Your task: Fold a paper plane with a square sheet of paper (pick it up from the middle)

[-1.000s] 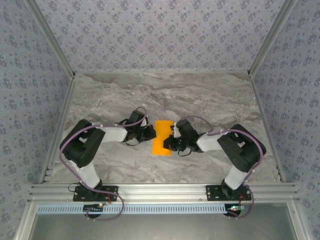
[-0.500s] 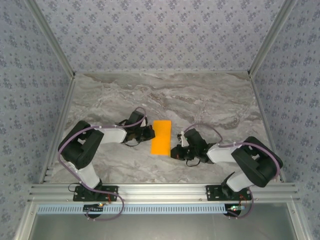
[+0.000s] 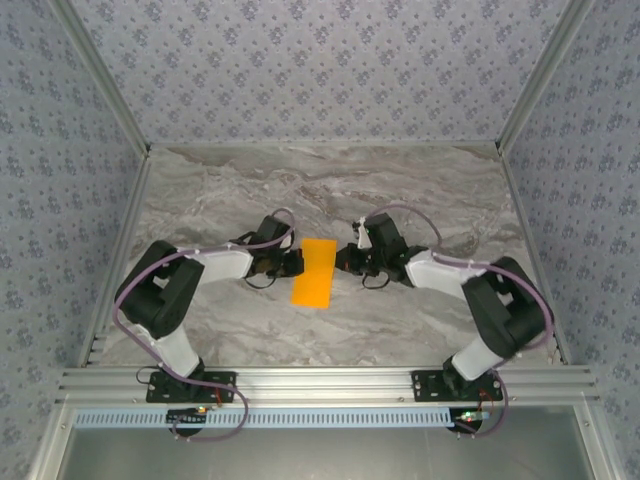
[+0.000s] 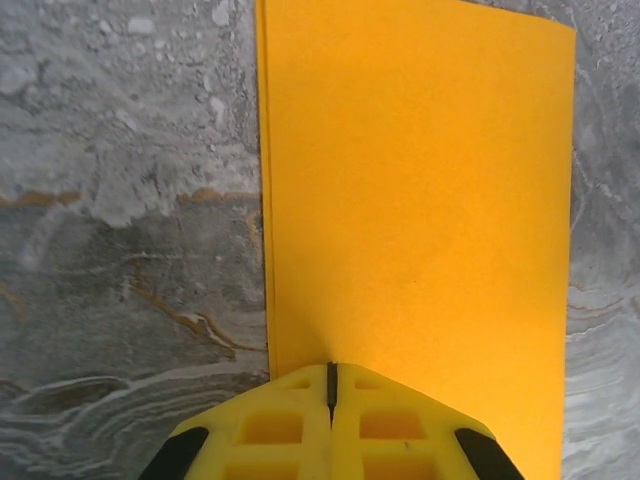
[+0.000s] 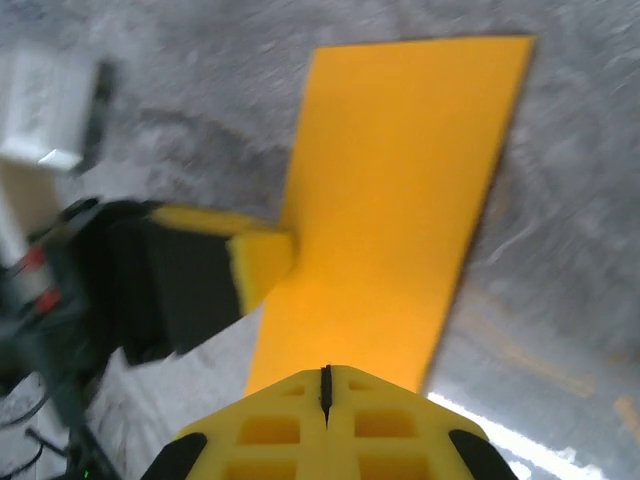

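The folded square sheet of paper [image 3: 314,272] lies flat on the marble table [image 3: 430,190]. Left of the sheet, the left gripper [image 3: 297,263], jaws closed, meets the sheet's left edge, and its arm blocks that side. Right of the sheet, the right gripper [image 3: 343,262], jaws closed, sits at the right edge with its arm behind it. Beyond the sheet's far edge, open tabletop runs to the patterned back wall [image 3: 320,70]. Between the sheet's near edge and the aluminium rail [image 3: 320,380], a passage lies open between the two arms.
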Robot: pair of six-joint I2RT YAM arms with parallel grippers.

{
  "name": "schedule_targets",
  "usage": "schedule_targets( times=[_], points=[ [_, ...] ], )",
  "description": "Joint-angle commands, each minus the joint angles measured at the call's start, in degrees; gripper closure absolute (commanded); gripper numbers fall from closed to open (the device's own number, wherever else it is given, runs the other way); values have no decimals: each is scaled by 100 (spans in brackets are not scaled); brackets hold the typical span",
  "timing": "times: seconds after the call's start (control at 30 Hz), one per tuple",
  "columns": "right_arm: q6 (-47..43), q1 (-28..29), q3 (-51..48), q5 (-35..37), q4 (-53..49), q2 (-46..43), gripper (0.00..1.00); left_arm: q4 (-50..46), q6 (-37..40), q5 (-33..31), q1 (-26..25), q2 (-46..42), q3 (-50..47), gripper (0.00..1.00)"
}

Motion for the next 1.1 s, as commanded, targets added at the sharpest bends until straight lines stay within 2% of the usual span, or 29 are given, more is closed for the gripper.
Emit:
schedule_targets(
  times=[0.0,0.17,0.33,0.5,0.77,0.93,1.07],
  points=[
    [-139,-121,432,-203,-22,632,100,-810,689,-199,105,41,31,100],
    [-161,-118,840,-530,67,1187,100,-501,265,266,102,-580,-156,100],
    [-222,-132,904,-766,93,1407,100,-49,-577,347,61,-1352,-728,88],
    [-345,-135,943,-889,-24,1590,100,684,-1320,767,-131,-1822,-1198,85],
    [-214,-110,914,-1031,177,1751,100,1644,-1897,1161,-716,-1338,-1203,94],
    [-154,-112,837,-1030,282,1664,100,1694,-1894,1171,-926,-792,-905,100],
    [-142,-95,761,-1117,373,1588,100,1817,-1944,1158,-963,-496,-850,100]
  ],
)
